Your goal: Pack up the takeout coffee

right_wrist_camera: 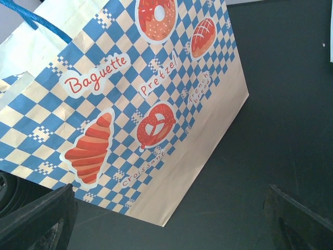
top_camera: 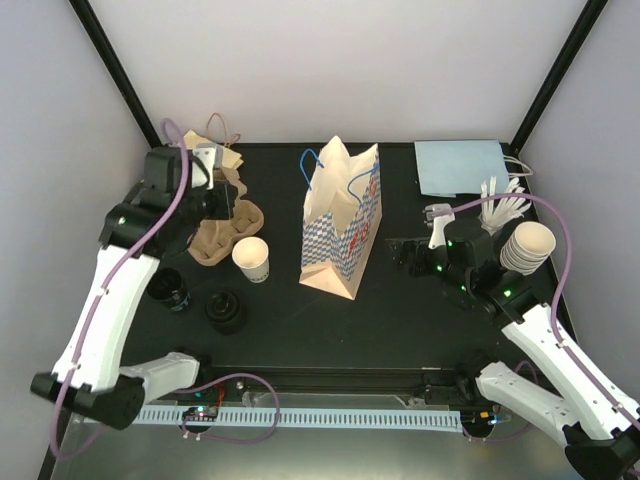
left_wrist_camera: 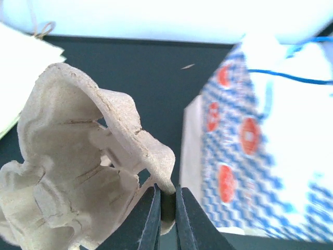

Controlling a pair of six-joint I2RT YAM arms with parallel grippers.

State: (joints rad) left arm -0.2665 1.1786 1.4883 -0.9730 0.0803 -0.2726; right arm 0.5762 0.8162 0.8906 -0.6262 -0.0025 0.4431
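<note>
**Top external view: left pincer clamped on carrier rim, right pincer wide open beside bag**

Top external, clock directions taken from the table (top_camera: 400, 320) centre, 12 o'clock at the far wall.

- Paper bag (top_camera: 340, 225) stands at the centre, mouth open and blue handles up. It has a blue-and-white check pattern with bakery pictures.
- Pulp cup carrier (top_camera: 228, 228) is at about 9 to 10 o'clock, well apart from the bag.
- Left gripper (top_camera: 216, 200) is over the carrier's far side. In the left wrist view the left gripper (left_wrist_camera: 166, 200) has both fingers closed on a thin edge of the carrier's (left_wrist_camera: 78, 172) rim, pinched tight. The bag (left_wrist_camera: 260, 146) is blurred at that view's 3 o'clock. I cannot tell whether the carrier is lifted off the table.
- Single paper cup (top_camera: 252, 258) stands upright and mouth up at about 8 o'clock, just beside the carrier's near corner.
- Two black round pieces (top_camera: 225, 310) lie at 8 o'clock, nearer the table edge. They are too small to identify.
- Stack of cups (top_camera: 527, 245) is at 3 o'clock, near the right edge, with white stirrers (top_camera: 505, 200) just beyond it.
- Blue flat bag (top_camera: 460, 165) lies at 1 to 2 o'clock.
- Right gripper (top_camera: 412, 252) is between the bag and the cup stack, pointing towards the bag. In the right wrist view the right gripper (right_wrist_camera: 166, 229) has its fingers spread fully apart with nothing between them. The bag's (right_wrist_camera: 140, 104) printed side fills that view from 9 to 12 o'clock.
</note>
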